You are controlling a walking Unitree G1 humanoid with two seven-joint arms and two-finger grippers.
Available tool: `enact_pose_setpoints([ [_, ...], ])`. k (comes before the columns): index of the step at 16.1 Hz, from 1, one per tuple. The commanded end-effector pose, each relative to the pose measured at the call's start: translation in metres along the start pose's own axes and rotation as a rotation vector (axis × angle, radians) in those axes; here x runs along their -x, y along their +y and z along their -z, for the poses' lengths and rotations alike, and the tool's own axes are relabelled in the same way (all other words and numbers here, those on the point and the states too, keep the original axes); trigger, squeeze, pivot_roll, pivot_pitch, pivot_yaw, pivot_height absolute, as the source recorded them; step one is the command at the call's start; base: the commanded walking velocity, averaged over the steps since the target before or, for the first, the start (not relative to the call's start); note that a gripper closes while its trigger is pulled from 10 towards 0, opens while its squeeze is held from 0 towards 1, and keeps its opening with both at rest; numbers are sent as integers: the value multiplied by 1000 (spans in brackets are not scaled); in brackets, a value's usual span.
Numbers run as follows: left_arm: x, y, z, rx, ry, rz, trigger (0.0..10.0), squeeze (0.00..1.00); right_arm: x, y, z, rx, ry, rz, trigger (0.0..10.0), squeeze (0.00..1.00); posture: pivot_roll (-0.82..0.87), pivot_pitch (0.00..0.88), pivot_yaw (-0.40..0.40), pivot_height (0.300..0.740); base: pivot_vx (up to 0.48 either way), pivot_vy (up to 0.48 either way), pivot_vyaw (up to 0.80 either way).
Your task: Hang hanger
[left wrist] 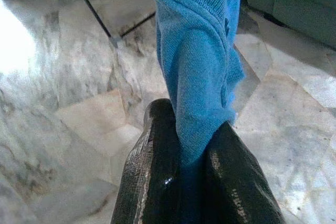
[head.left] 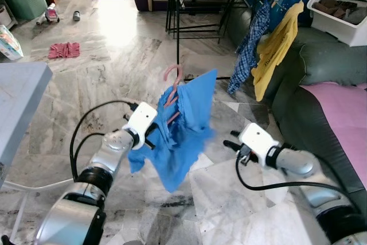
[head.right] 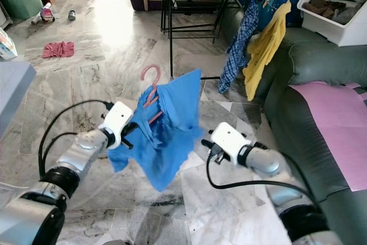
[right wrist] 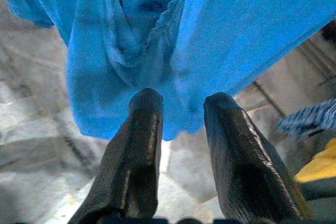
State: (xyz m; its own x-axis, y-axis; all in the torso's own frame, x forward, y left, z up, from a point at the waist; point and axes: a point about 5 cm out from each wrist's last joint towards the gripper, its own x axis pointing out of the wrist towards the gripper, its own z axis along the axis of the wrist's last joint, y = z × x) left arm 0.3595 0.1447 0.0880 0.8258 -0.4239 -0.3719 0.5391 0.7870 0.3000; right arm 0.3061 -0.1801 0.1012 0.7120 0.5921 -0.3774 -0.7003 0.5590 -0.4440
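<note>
A blue shirt hangs on a pink hanger, whose hook sticks up above the collar. My left gripper holds it up in front of me from the left; in the left wrist view that gripper is shut on a fold of the blue cloth. To the right of the shirt's hem, my right gripper is open and a little apart from it. In the right wrist view its fingers point at the shirt with nothing between them.
A black drying rack stands ahead, with a checked blue shirt and a yellow shirt hung on its right end. A dark green sofa with a pink cloth lies on the right. A grey table is at left.
</note>
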Motion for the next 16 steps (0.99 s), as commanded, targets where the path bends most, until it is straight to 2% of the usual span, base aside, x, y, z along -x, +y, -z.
enact_pose_setpoints([
  [1, 1, 4, -13, -104, -57, 43, 0, 0, 5, -5, -4, 31, -26, -51, 10000, 1000, 25, 69, -72, 740, 0, 0, 0],
  [4, 14, 9, -8, -282, -89, 157, 0, 0, 21, -26, -16, 103, -71, -108, 10000, 1000, 24, 69, -67, 740, 0, 0, 0],
  [7, 22, 13, -5, -382, -99, 233, 0, 0, 31, -50, -26, 214, -79, -77, 10000, 1000, 24, 66, -66, 740, 0, 0, 0],
  [9, 27, 11, -8, -456, -143, 306, 0, 0, 36, -64, -36, 266, -114, -54, 10000, 1000, 23, 65, -63, 740, 0, 0, 0],
  [10, 28, 7, -11, -473, -175, 351, 0, 0, 37, -68, -41, 255, -139, -50, 10000, 1000, 25, 63, -63, 740, 0, 0, 0],
  [12, 28, 4, -13, -489, -200, 371, 0, 0, 37, -70, -45, 221, -163, -65, 10000, 1000, 27, 60, -62, 740, 0, 0, 0],
  [13, 28, 2, -15, -518, -212, 389, 0, 0, 37, -66, -40, 198, -138, -147, 10000, 1000, 28, 59, -61, 740, 0, 0, 0],
  [16, 28, -1, -14, -533, -220, 414, 0, 0, 37, -61, -36, 113, -132, -268, 10000, 1000, 30, 61, -59, 740, 0, 0, 0],
])
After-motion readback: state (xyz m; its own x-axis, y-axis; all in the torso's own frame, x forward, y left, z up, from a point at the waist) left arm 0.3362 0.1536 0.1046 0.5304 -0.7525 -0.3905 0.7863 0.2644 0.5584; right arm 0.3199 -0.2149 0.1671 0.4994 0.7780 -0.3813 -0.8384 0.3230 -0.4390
